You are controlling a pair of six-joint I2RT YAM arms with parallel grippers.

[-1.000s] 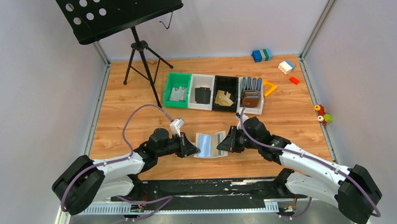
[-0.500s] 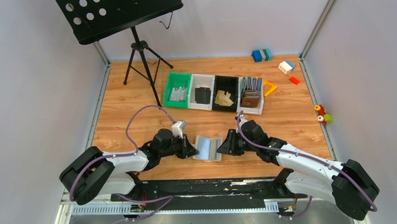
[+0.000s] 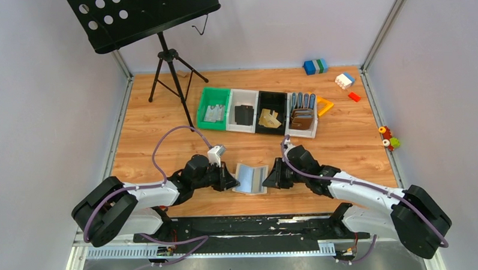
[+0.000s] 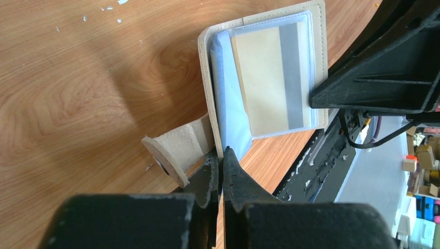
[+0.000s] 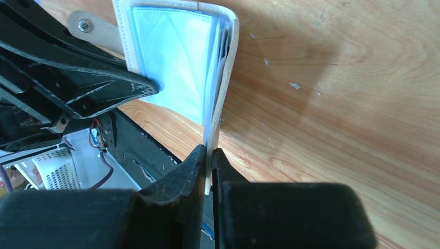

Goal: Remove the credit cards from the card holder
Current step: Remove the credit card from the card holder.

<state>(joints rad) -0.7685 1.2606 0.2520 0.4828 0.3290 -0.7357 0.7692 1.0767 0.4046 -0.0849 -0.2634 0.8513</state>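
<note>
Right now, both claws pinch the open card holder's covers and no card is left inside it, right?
The left claw and right claw do pinch the card holder by its covers, but it is not empty: the left wrist view shows a gold card inside.

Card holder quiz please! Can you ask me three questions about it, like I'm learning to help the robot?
1. True or false: the card holder is open.
2. The left gripper and right gripper each: A hover above it; B pinch one cover edge; C hold a loose card.
3. What colour is the stripe on the card tucked inside?
Key: 1 true; 2 B; 3 grey.
</note>
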